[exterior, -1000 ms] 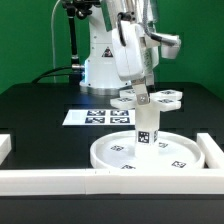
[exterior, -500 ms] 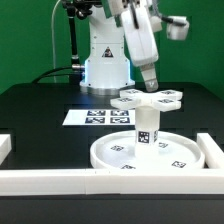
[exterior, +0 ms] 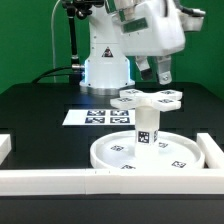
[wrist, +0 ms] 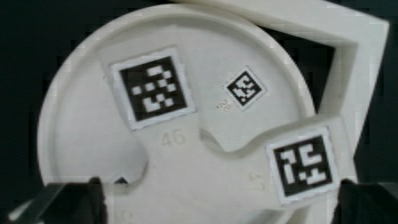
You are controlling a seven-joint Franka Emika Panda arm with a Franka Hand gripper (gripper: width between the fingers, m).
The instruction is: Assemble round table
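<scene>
A black bench (exterior: 40, 100) fills the scene, seen from the exterior view. Nearest the camera, long white border bars (exterior: 45, 179) run along the bench's near edge and turn up its right side. Just behind them, right of centre, lies the large rimmed round disc (exterior: 115, 152), flat, with square tags on its surface. The short cylindrical leg (exterior: 147, 128) stands upright on the middle of the disc, and the cross-shaped foot piece (exterior: 148, 98) sits level on top of the leg. Farther back and to the left, the marker board (exterior: 85, 117) lies flat on the bench. Above and to the right of the foot piece, the tool (exterior: 158, 71) hangs in the air, apart from every part, its two fingers spread with nothing between them. The wrist view looks down on the tagged disc and two arms of the foot piece. All three parts appear stacked, so the table looks close to finished; whether the joints are fully tightened cannot be told from here.
</scene>
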